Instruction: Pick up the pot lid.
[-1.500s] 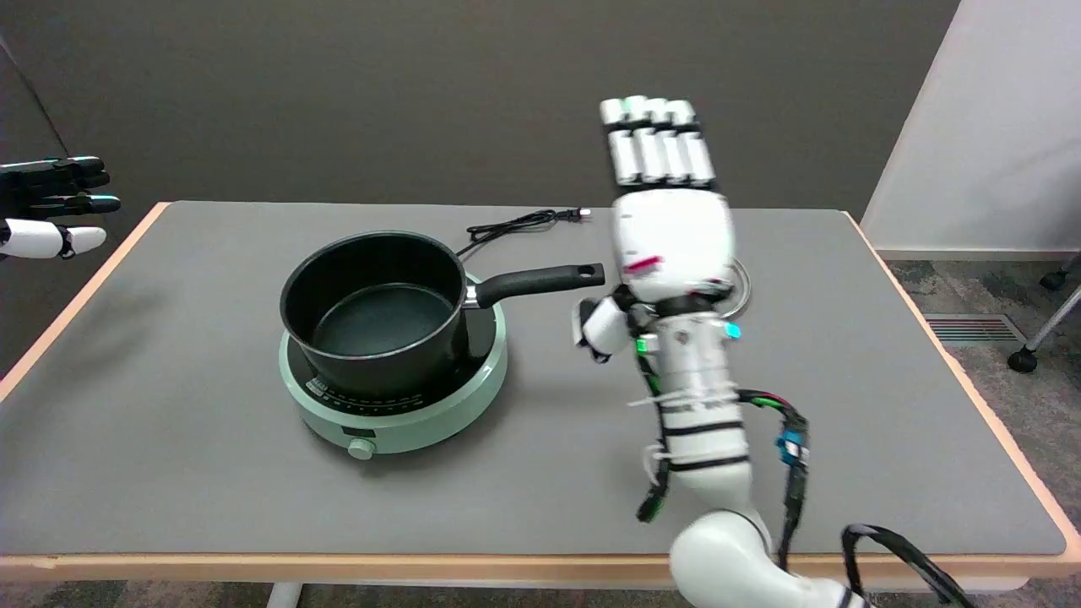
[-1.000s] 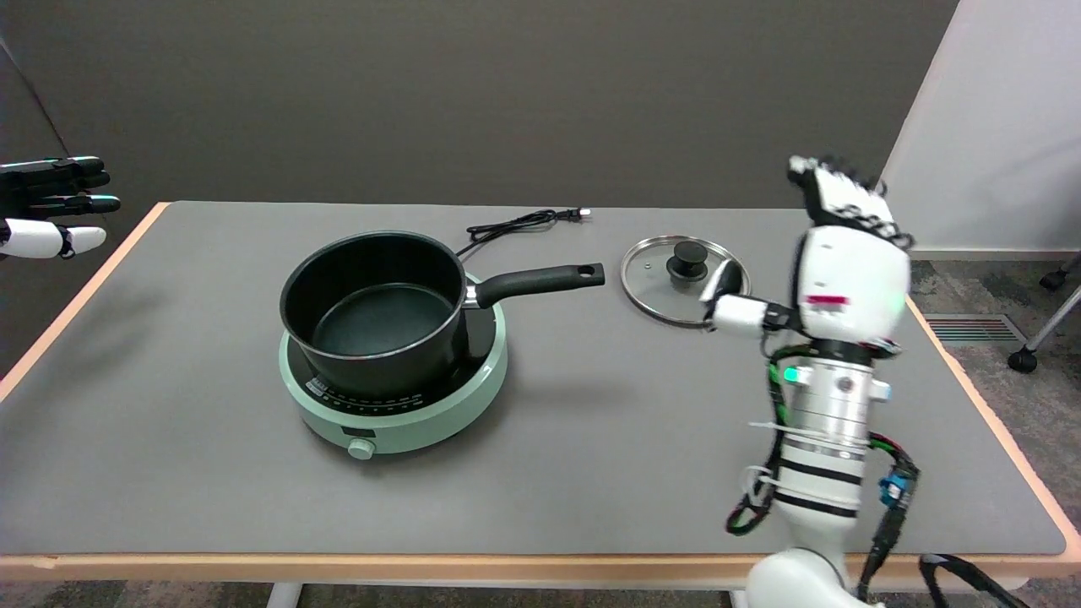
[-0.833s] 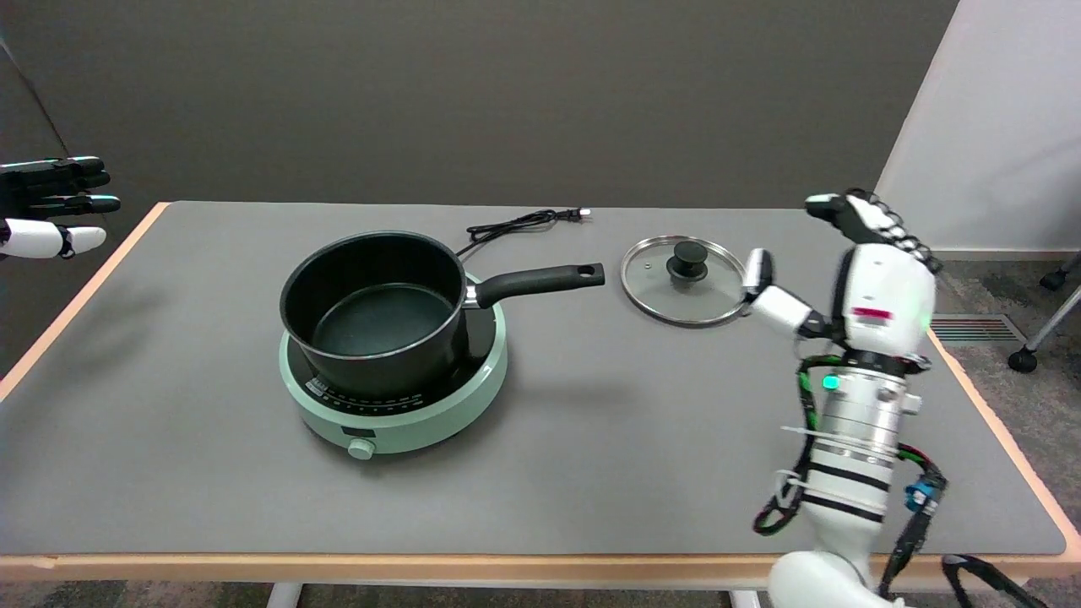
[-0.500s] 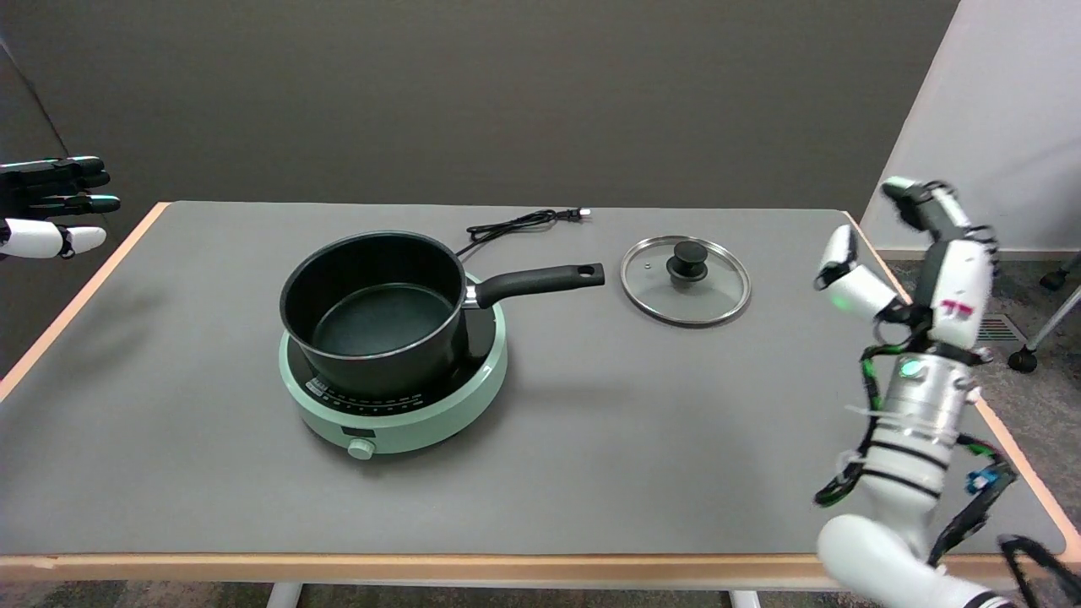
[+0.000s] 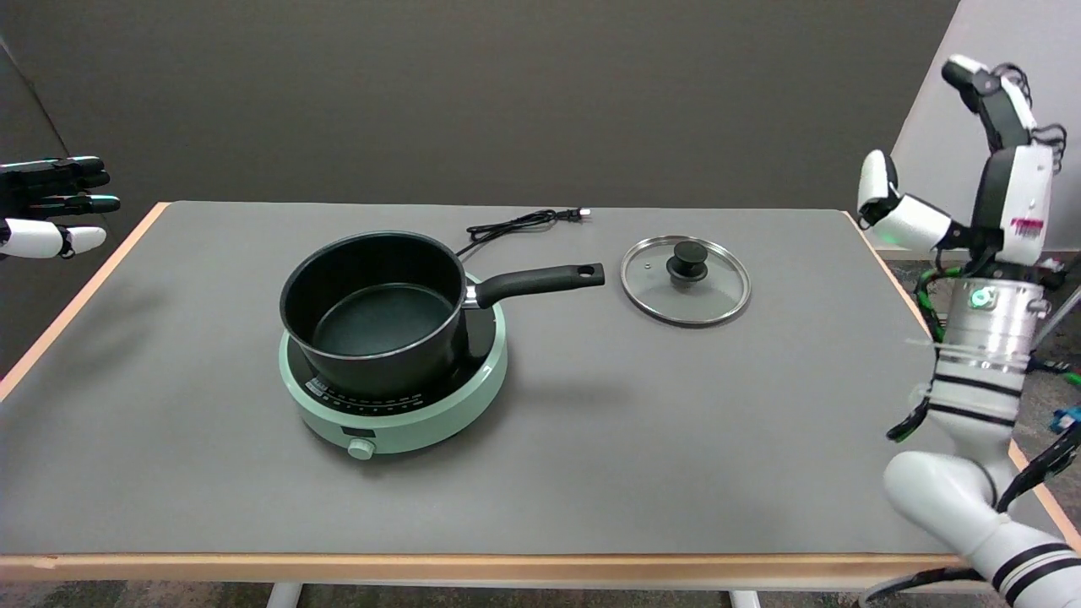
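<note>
One black pot [image 5: 373,312] was seen on a green cooker [image 5: 393,397] at the left, its handle pointed right. The pot lid [image 5: 685,280] was laid flat on the table [image 5: 591,439] just beyond that handle. The right hand [image 5: 984,190] was raised above the table's right edge, fingers spread, nothing grasped, well apart from the lid.

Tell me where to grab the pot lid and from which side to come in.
Grip the black knob at the centre of the pot lid, coming down from above. The lid lies flat on the table, its thin rim offering little purchase, while the knob stands proud for the right hand's fingers.
</note>
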Robot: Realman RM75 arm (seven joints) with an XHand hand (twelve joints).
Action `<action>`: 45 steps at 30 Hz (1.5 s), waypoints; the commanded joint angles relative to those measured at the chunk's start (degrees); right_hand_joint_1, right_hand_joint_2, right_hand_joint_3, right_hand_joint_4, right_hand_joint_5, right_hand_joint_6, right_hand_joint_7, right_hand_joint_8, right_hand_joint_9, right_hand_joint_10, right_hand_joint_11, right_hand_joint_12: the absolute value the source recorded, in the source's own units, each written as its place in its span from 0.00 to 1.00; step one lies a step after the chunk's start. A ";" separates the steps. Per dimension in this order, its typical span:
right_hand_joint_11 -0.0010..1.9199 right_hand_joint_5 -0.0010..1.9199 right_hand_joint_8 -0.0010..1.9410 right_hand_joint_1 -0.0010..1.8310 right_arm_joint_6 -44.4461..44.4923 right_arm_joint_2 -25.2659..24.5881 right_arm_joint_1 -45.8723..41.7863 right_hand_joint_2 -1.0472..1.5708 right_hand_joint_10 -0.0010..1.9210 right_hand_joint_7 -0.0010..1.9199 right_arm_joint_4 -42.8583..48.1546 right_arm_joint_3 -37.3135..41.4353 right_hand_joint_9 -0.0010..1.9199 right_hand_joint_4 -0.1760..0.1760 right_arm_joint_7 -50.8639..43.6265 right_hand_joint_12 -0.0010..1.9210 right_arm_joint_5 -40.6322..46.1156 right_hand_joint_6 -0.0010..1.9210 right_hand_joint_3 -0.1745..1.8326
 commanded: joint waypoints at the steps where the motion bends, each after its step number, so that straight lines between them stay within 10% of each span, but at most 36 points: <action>1: 0.20 0.20 0.19 0.54 -12.18 0.95 0.74 0.55 0.19 0.20 4.69 13.58 0.20 0.00 19.78 0.19 -23.87 0.19 0.64; 22: 0.12 0.12 0.12 0.62 -25.24 4.66 13.19 0.22 0.12 0.12 6.39 9.59 0.12 0.00 22.81 0.12 -52.00 0.12 0.91; 38: 0.09 0.09 0.09 0.68 -34.33 7.93 23.69 0.14 0.09 0.09 2.35 2.23 0.09 0.00 35.69 0.09 -71.95 0.09 0.70; 45: 0.02 0.02 0.02 0.68 -33.20 8.22 22.68 0.09 0.02 0.02 2.21 6.64 0.02 0.35 38.07 0.02 -72.65 0.02 0.69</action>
